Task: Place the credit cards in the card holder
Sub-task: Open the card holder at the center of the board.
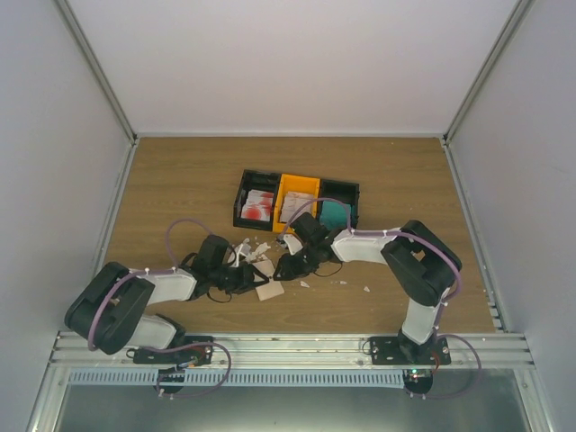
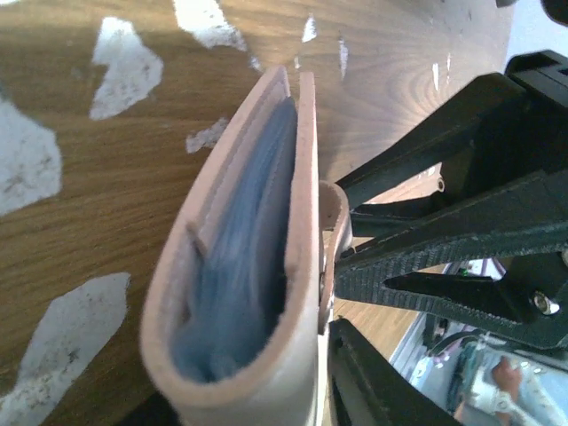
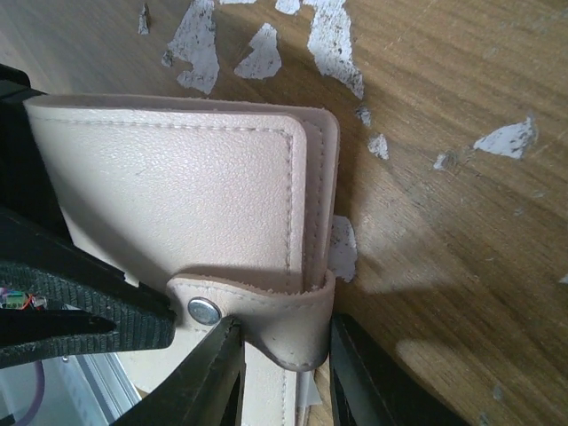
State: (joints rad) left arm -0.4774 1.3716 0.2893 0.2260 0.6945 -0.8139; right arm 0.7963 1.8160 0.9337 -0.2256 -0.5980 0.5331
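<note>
The beige card holder [image 1: 270,290] is held folded, on edge, between both grippers at mid-table. My left gripper [image 2: 257,408] is closing on its folded end [image 2: 302,222]. A blurred blue surface [image 2: 240,266] shows between the leaves. My right gripper [image 3: 284,342] is shut on the snap tab [image 3: 266,306], which wraps round the card holder's edge [image 3: 177,195], one finger on each side. In the top view the left gripper [image 1: 250,279] and right gripper [image 1: 286,267] face each other. Credit cards lie in the bins: red-and-white [image 1: 259,205], pale printed [image 1: 295,205], teal [image 1: 336,214].
The joined black and orange bins [image 1: 297,183] stand just behind the grippers. Small white scraps [image 1: 364,290] are scattered on the wooden table around the card holder, seen too as scraps [image 2: 115,53] and scraps [image 3: 328,35]. White walls enclose the table on three sides.
</note>
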